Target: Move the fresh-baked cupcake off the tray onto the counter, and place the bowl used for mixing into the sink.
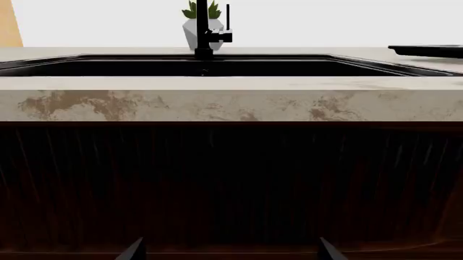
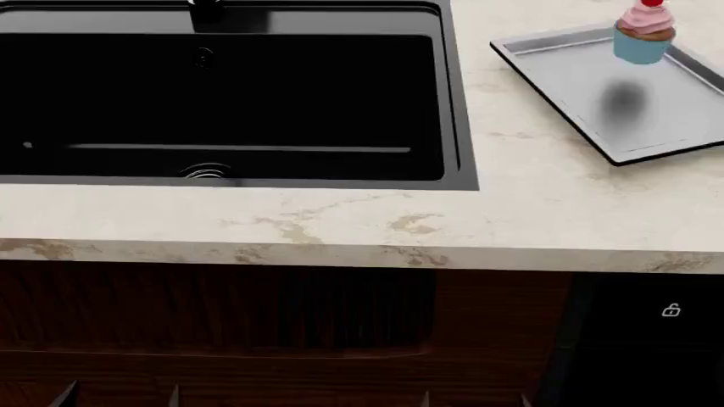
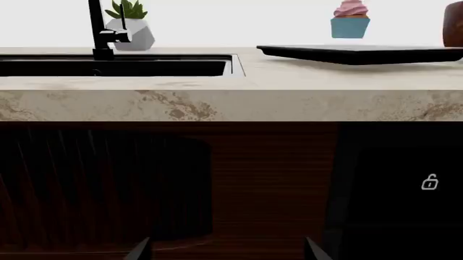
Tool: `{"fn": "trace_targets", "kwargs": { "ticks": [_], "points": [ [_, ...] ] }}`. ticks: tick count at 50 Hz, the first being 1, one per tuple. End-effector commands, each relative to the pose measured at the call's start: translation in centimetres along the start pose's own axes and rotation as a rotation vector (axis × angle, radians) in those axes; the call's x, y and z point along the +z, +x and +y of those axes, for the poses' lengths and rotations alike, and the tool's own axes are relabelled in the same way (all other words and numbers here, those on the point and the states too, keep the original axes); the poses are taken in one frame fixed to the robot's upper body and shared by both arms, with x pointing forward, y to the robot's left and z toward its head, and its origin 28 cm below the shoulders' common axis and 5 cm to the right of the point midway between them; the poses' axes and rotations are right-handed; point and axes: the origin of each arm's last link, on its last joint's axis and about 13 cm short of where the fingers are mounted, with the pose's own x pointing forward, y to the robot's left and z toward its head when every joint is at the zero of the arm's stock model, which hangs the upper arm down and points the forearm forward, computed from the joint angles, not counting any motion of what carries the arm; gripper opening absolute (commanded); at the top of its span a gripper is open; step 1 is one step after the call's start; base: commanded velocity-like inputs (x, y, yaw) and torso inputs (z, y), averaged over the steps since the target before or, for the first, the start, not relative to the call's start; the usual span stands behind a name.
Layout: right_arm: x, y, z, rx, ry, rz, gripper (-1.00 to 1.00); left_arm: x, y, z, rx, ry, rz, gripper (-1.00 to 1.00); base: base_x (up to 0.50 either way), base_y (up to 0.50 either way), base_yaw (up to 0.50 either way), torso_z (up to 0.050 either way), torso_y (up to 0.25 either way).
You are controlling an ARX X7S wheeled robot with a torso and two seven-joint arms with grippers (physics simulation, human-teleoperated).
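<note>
Two broad things fill most of the view: the counter (image 2: 531, 212), a beige-cream stone slab with brownish veins and a thick front edge, and the sink (image 2: 226, 102), a glossy black rectangular basin set into it toward the left. Nothing can be seen lying in the basin apart from its round metal drain (image 2: 206, 172) at the near wall. A black faucet (image 1: 205, 30) rises at the far rim. Below the counter runs a dark brown wooden cabinet front (image 2: 283, 331), and to its right a black panel (image 2: 645, 339) carries the only marking in sight, a small white open-padlock symbol (image 2: 671, 310); no readable writing appears anywhere.

Next in size, the tray (image 2: 633, 102) lies flat on the counter to the right of the sink, well apart from the front edge, skewed relative to the counter edge. Above it is one thing: the cupcake (image 2: 645, 32), upright in the air, not touching the tray, pink frosting and a red strawberry above a light blue wrapper. At the right edge of the right wrist view, a dark brown sliver (image 3: 454, 27) shows; whether it is the bowl cannot be told.

Behind the faucet stands a small plant in a faceted white pot (image 3: 130, 30).

Smallest are the dark fingertips low before the cabinet: the left gripper (image 1: 227, 252) and right gripper (image 3: 227, 250) both have their fingers spread apart, holding nothing.
</note>
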Motion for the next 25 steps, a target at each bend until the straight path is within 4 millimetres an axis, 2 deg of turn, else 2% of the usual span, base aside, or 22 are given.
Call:
{"fn": "trace_targets", "kwargs": {
  "ticks": [1,6,11,16,19,22,25],
  "points": [
    [0.0,0.0,0.0,0.000,0.000,0.000,1.00,0.0,0.0,0.0,0.000,0.000,0.000,1.00,0.00,0.00,0.00,0.000,0.000],
    [0.2,0.8,0.5,-0.011,0.025,0.004,1.00,0.3,1.5,0.3,-0.001,0.011,-0.041,1.00,0.00,0.00,0.00,0.000,0.000],
    [1.4,0.9,0.2,-0.008,0.018,-0.013,1.00,0.9,1.6,0.0,0.002,0.051,-0.051,1.00,0.00,0.00,0.00,0.046,0.000],
    [4.0,0.6,0.0,-0.001,0.018,-0.056,1.00,3.9,1.0,0.3,-0.012,0.038,-0.090,1.00,0.00,0.00,0.00,0.050,0.000],
    [6.2,0.2,-0.3,-0.011,0.002,-0.083,1.00,6.4,0.8,0.2,-0.057,0.041,-0.122,1.00,0.00,0.00,0.00,0.050,0.000],
    [8.8,0.1,-0.5,-0.010,-0.001,-0.111,1.00,8.6,1.2,0.3,-0.077,0.053,-0.138,1.00,0.00,0.00,0.00,0.050,0.000],
    [10.6,0.2,-0.7,-0.013,-0.007,-0.136,1.00,10.3,1.7,0.3,-0.084,0.059,-0.149,1.00,0.00,0.00,0.00,0.050,0.000]
  ]
}}
